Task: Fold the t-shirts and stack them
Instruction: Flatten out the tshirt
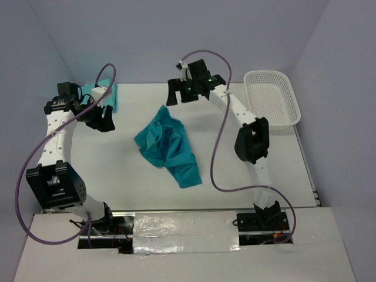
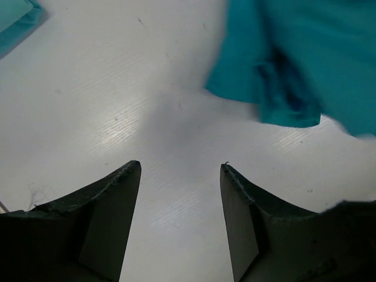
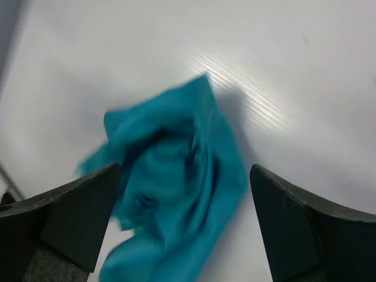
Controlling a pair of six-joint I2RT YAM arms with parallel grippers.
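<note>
A crumpled teal t-shirt (image 1: 168, 145) lies in a heap in the middle of the white table. It also shows in the left wrist view (image 2: 299, 64) and the right wrist view (image 3: 176, 194). A lighter folded teal shirt (image 1: 107, 96) lies at the far left, partly hidden by my left arm; its corner shows in the left wrist view (image 2: 14, 23). My left gripper (image 1: 104, 120) is open and empty above bare table, left of the heap. My right gripper (image 1: 180, 94) is open and empty, above the heap's far edge.
A white mesh basket (image 1: 272, 97) stands at the far right of the table. Blue-grey walls close the back and sides. Purple cables loop from both arms.
</note>
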